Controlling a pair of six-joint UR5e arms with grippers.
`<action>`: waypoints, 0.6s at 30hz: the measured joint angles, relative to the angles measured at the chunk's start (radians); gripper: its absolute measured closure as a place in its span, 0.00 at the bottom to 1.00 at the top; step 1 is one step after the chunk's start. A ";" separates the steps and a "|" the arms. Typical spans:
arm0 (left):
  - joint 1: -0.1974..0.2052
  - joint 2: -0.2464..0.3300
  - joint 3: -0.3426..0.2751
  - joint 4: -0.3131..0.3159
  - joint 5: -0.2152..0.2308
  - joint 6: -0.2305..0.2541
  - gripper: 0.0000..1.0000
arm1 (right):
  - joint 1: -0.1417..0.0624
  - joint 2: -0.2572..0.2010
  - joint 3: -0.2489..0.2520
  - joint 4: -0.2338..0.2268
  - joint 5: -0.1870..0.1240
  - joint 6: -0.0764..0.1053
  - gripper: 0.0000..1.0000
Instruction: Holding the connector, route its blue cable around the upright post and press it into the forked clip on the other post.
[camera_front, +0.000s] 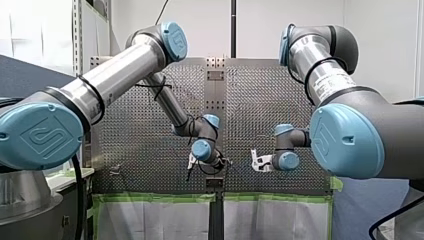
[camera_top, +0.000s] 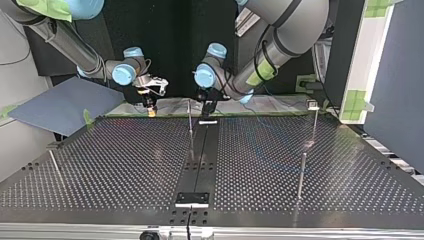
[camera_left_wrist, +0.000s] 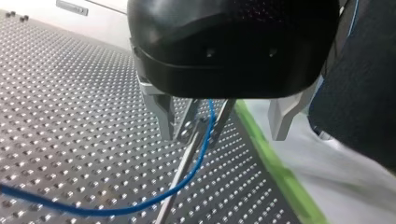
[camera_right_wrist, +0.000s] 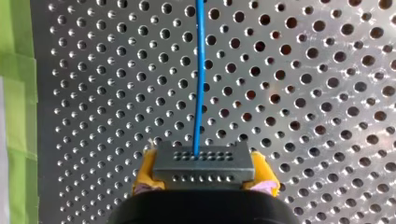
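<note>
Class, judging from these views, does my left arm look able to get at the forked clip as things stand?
Probably yes: my left gripper is open with its fingers short of the forked clip, and only the blue cable runs between them.

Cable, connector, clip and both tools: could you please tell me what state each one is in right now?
Connector: gripped by the right tool.
Right tool: shut on the connector.
Cable: plugged into the connector; seems to lie in the fork of the clip.
Clip: upright, clear of the left tool.
Left tool: open near the clip.
</note>
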 joint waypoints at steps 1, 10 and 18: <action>-0.002 0.001 -0.004 -0.001 0.002 0.000 0.00 | 0.000 0.000 0.000 0.000 0.000 0.000 1.00; -0.028 0.006 -0.022 0.001 0.013 0.001 0.00 | -0.001 0.000 0.000 0.002 -0.002 0.000 1.00; -0.049 0.022 -0.022 0.005 -0.001 0.001 0.00 | -0.001 0.000 0.000 0.003 -0.002 0.000 1.00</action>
